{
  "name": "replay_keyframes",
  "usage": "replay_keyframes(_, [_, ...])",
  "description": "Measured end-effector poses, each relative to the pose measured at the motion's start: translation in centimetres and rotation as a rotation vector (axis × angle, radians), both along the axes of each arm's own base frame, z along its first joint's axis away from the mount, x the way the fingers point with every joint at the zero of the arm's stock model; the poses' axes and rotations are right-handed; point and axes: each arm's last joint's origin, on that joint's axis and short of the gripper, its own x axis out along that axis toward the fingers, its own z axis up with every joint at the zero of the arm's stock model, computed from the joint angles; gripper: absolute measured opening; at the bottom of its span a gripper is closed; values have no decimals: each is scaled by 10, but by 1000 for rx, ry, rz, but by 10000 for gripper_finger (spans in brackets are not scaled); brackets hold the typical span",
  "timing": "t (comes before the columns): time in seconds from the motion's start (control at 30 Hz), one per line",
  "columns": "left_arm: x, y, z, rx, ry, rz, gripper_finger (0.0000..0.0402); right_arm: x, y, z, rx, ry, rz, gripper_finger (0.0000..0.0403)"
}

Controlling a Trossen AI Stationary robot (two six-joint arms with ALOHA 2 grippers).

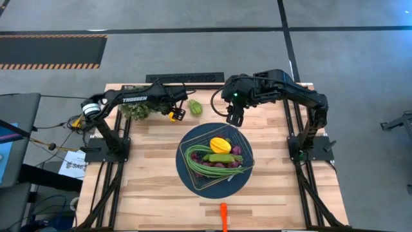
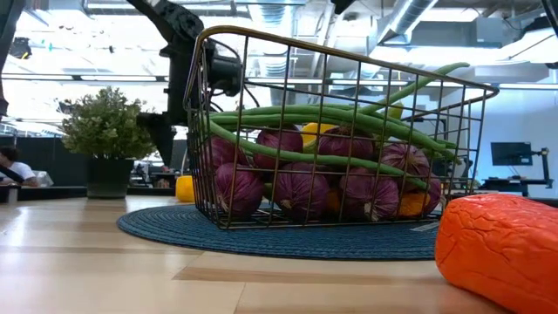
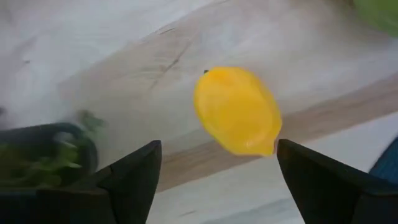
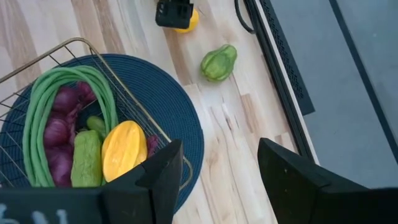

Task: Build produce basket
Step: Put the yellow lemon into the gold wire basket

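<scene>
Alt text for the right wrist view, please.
The right gripper hangs open above the table's back edge, beside a wire basket on a blue mat. The basket holds green beans, purple onions, a green pepper and a yellow one. Beyond it a green fruit lies on the wood, and the left gripper sits over a yellow fruit.

The wire basket (image 1: 193, 145) gleams golden on a dark blue round mat (image 1: 187, 177) with ribbed rings. Inside lie long green beans (image 1: 206, 165), purple onions (image 2: 301, 187) and a yellow pepper (image 1: 220, 144). A green pepper (image 1: 194, 107) and an orange carrot (image 1: 223, 214) rest on pale striped wood (image 1: 148, 167).
</scene>
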Motion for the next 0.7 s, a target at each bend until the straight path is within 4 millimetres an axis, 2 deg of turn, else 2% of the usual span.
replay_keyframes(0.13, [4,2,-8,-36,-3,-26,307,0,0,0,0,-5,0,225])
replay_keyframes(0.27, [8,1,-8,-60,-37,-86,307,1,0,1,5,-15,-9,225])
replay_keyframes(0.47, [7,0,-7,-68,-50,-28,307,3,0,0,11,-33,-22,225])
replay_keyframes(0.7, [11,-7,-7,-102,-55,-142,307,4,0,1,11,-46,-22,225])
